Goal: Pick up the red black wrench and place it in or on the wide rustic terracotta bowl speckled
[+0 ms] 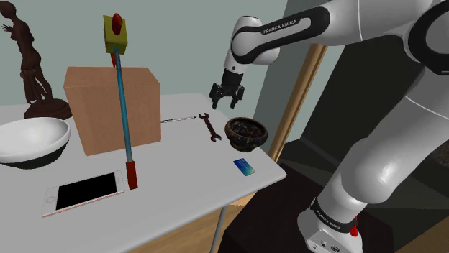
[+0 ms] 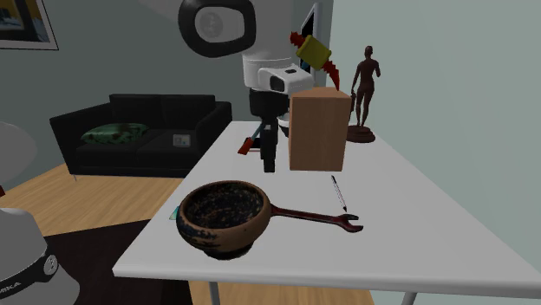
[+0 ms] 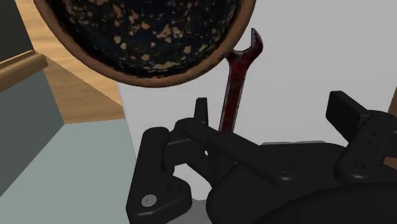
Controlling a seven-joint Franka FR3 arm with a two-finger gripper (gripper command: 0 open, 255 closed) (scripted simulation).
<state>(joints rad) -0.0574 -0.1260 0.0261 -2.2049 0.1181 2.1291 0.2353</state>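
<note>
1. The slim red-and-black mottled metal wrench [image 1: 209, 128] lies flat on the white tabletop [image 1: 180, 172]. Its shaft is straight, and one end carries a forked open head – plain in the wrist view [image 3: 236, 83]. It rests just beside the bowl, with a strip of bare table between them in the shoulder view.
2. The wide, round, brown earthen bowl [image 1: 245, 142] stands upright with its mouth up, close to the table's edge. Its outer wall is rough brown – the inside is nearly black, flecked with tan and orange specks [image 3: 165, 81].
</note>
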